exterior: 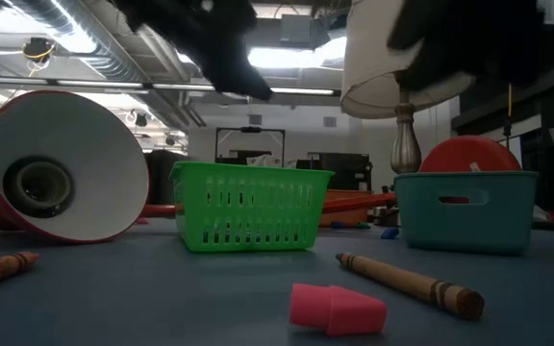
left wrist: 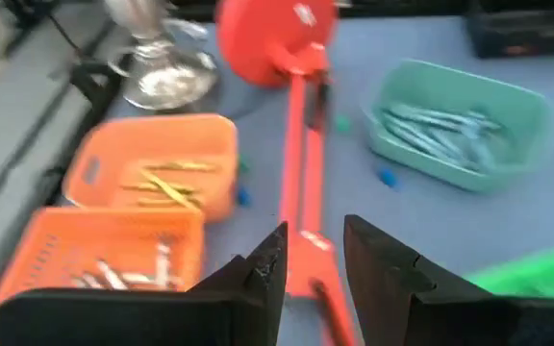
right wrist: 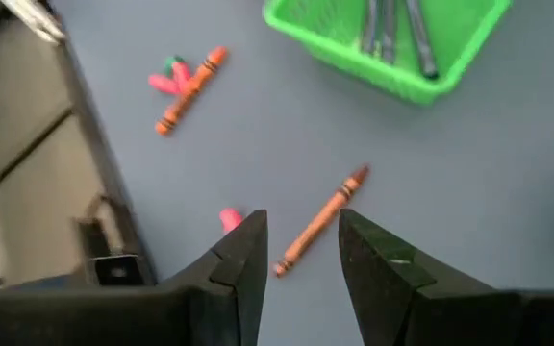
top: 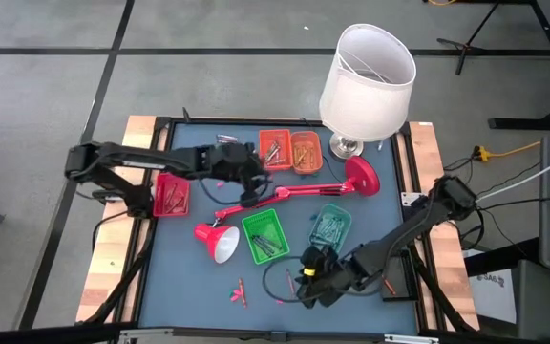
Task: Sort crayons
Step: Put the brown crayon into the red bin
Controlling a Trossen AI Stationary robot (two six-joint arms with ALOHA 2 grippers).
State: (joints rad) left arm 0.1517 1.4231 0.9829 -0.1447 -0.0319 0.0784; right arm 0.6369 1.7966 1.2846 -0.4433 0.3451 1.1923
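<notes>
Starting at the left of the mat (top: 179,277), we've got the red tray (top: 171,196) sitting under the left arm, with a few crayons in it. The left gripper (top: 249,177) hangs just past it, over the middle of the mat above the red lamp arm (top: 280,194). In its wrist view the fingers (left wrist: 263,274) are parted a little with nothing between them, just the lamp arm showing below the gap.

Behind that gripper sit two orange trays side by side: one (top: 275,150) with greyish crayons, the other (top: 306,153) with yellow-orange ones (left wrist: 166,183).

Near the front, the lamp's red and white shade (top: 217,239) lies tipped on the mat, and just beside it is the green tray (top: 264,235) with dark crayons (right wrist: 392,24) in it. In front of it, near the mat's edge, lie a loose orange crayon (right wrist: 190,88) and a pink bit touching it.

Further right we see another loose orange-brown crayon (right wrist: 321,232) lying flat on the mat, with a small pink cap (exterior: 338,308) near it. The right gripper (top: 310,270) hovers right over that crayon, fingers (right wrist: 378,259) open either side of it in the wrist view and not holding anything.

Behind it is the teal tray (top: 330,225) full of teal crayons (left wrist: 440,130), then the lamp's round red base (top: 362,177), and a big white-shaded lamp (top: 366,81) at the back right.
</notes>
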